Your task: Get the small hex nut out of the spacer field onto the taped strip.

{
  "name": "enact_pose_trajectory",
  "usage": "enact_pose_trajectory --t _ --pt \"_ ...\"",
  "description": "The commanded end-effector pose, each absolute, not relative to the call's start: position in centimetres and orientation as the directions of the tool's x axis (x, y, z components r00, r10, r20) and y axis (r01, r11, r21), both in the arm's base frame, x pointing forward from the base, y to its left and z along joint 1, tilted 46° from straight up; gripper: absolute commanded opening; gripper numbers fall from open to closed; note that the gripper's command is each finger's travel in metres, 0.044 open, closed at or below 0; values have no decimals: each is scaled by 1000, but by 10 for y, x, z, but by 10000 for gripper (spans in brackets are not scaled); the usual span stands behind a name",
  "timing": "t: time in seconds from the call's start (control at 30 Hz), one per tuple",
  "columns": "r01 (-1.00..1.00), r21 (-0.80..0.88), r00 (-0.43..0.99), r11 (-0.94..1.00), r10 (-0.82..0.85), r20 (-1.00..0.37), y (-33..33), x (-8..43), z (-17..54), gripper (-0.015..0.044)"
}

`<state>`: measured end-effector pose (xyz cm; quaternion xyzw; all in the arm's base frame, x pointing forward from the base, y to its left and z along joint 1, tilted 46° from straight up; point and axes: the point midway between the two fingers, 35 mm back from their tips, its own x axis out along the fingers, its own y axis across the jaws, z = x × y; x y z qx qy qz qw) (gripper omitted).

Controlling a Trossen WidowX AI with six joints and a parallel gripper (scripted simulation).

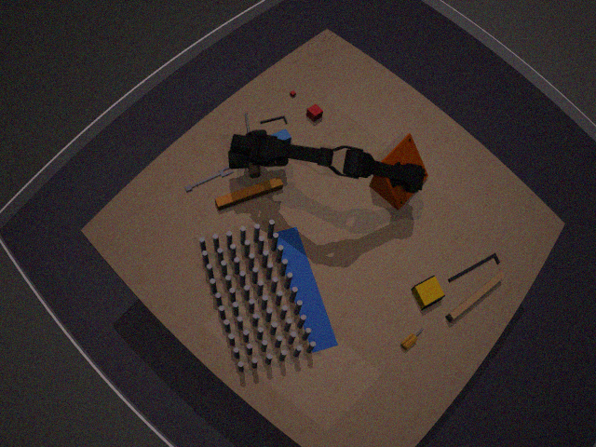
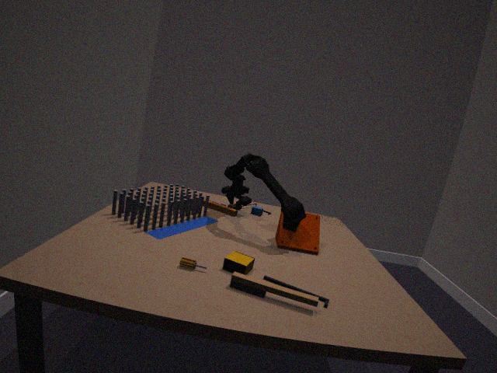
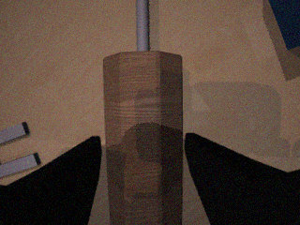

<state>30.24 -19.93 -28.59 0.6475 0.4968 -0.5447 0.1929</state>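
Note:
My gripper [image 3: 142, 142] [image 2: 238, 203] is low over a tool with a brown wooden handle [image 3: 142, 103] [image 1: 254, 170] and a thin grey shaft [image 3: 142, 23] [image 1: 247, 122]. The fingers are open, one on each side of the handle, with narrow gaps still showing. The tool lies on the table, and its far end is outside the wrist view. The metal spacers [image 1: 271, 228] [image 2: 148, 217] stand upright in rows. The blue taped strip [image 1: 313, 307] [image 2: 176, 228] lies along their front side. The hex nut cannot be made out in any view.
An orange-brown bar [image 1: 249, 194] lies between the hand and the spacers. A grey forked tool [image 1: 207, 182] and a blue block [image 1: 282, 135] [image 2: 257, 210] are near the hand. A black hooked rod [image 1: 474, 267], wooden stick [image 1: 476, 296], yellow block [image 1: 429, 291] and screwdriver [image 1: 409, 341] lie farther off.

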Motion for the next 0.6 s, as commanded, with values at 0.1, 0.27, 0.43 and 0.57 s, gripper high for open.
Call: enact_pose_trajectory --t 0.1,0.27,0.43,0.57 --pt "851 -293 -85 -435 438 -895 -198 302 -287 174" --pt "852 -293 -85 -434 437 -895 -201 303 -284 102" --pt "855 -287 -84 -431 433 -898 -222 309 -266 0" --pt "858 -284 -83 -428 430 -899 -240 311 -250 0"
